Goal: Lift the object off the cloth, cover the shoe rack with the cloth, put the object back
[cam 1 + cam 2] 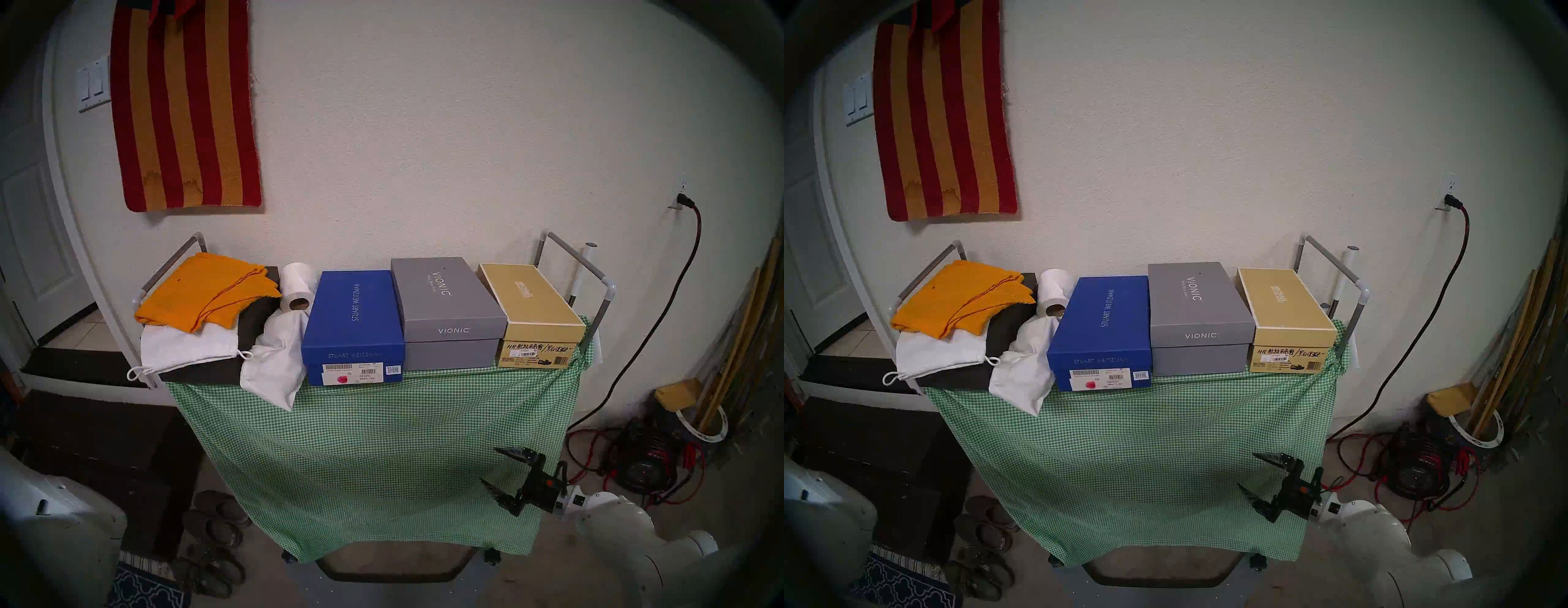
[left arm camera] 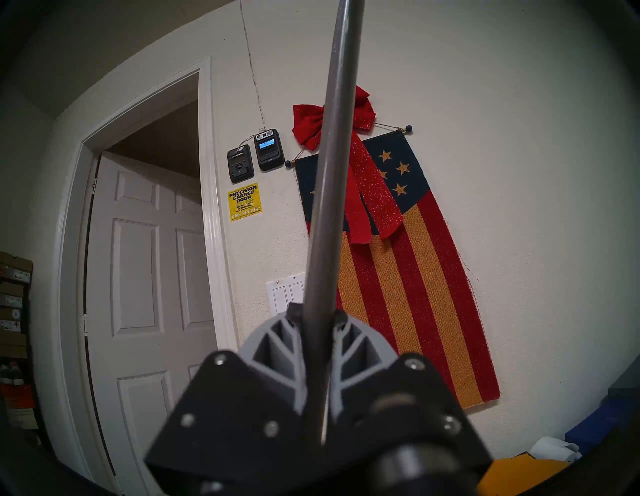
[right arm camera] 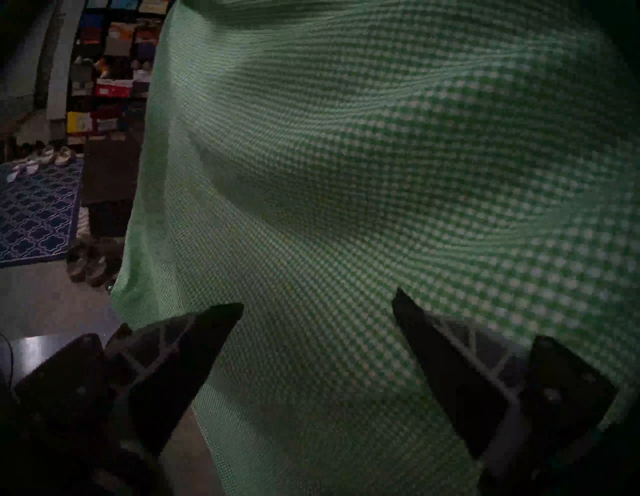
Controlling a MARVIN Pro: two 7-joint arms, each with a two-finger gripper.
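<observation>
The green-and-white checked cloth hangs down the front of the shoe rack, from its top shelf almost to the floor. My right gripper is open just in front of the cloth's lower right part, with nothing between its fingers. In the right wrist view the cloth fills the frame behind the right gripper. In the left wrist view my left gripper is shut on the object, a slim grey bar pointing up past the frame's top. The left gripper is outside both head views.
On the rack's top shelf stand a blue shoebox, a grey one and a tan one, beside an orange towel, white bags and a paper roll. Shoes lie on the floor at left, cables and a reel at right.
</observation>
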